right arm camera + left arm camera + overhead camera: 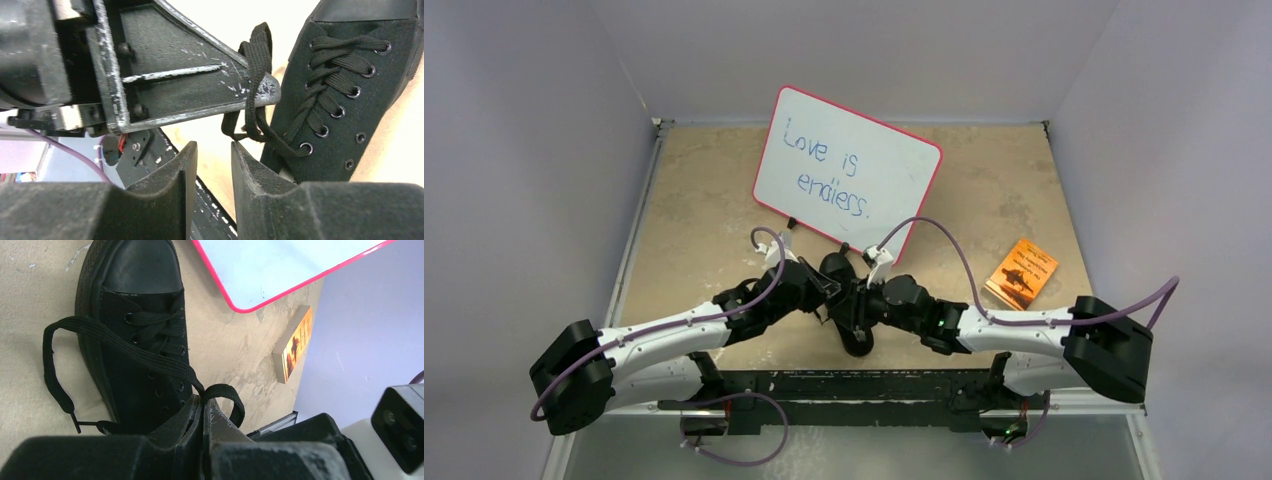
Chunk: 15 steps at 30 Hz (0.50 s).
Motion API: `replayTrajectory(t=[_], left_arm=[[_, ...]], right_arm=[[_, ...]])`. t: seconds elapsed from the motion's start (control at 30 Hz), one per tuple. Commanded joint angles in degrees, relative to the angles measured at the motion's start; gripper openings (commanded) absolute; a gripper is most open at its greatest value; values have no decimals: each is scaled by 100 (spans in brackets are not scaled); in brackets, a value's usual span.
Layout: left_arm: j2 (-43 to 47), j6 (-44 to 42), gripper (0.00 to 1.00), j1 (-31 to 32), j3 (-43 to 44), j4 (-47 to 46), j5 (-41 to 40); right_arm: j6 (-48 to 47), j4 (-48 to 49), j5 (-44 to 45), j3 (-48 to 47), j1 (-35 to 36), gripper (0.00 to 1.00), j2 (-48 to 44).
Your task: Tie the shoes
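Observation:
A small all-black canvas sneaker [844, 300] lies between the two arms near the table's front edge, its toe toward the whiteboard. It also shows in the left wrist view [140, 320] and in the right wrist view [345, 100]. My left gripper [206, 401] is shut on a black lace [150, 356] that loops off the shoe's left side; the same pinch shows in the right wrist view, where the lace [257, 65] drapes over the left fingertip. My right gripper [214, 146] is open and empty, just below that held lace, beside the shoe.
A white board with a pink rim [848, 172] reading "Love is endless." leans at the back. An orange booklet [1022, 272] lies at the right. The black front rail [854, 385] runs along the near edge. Grey walls enclose the table.

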<state>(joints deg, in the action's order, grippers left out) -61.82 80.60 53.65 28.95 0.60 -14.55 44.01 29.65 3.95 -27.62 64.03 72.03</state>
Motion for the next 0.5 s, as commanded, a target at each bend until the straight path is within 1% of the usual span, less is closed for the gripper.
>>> replayTrajectory(t=[0.0,0.07,0.1,0.23,0.27,0.33,0.47], left_arm=[[14,118,0,-24,216,-212,75],[-8,126,0,-30,226,-239,81],[-20,123,0,-29,243,-244,98],[-74,123,0,-25,254,-283,132],[-88,121,0,-25,246,-313,136],[-105,117,0,-29,255,-347,124],[-137,131,0,-30,292,-392,126]], right_arm=[[19,81,397,-233,11,31,109],[47,-30,527,-262,13,31,150],[79,-70,581,-262,13,33,154],[121,-134,712,-227,12,49,132],[144,-116,721,-227,13,51,154],[138,-68,682,-290,13,53,239],[-32,7,461,-526,13,53,510]])
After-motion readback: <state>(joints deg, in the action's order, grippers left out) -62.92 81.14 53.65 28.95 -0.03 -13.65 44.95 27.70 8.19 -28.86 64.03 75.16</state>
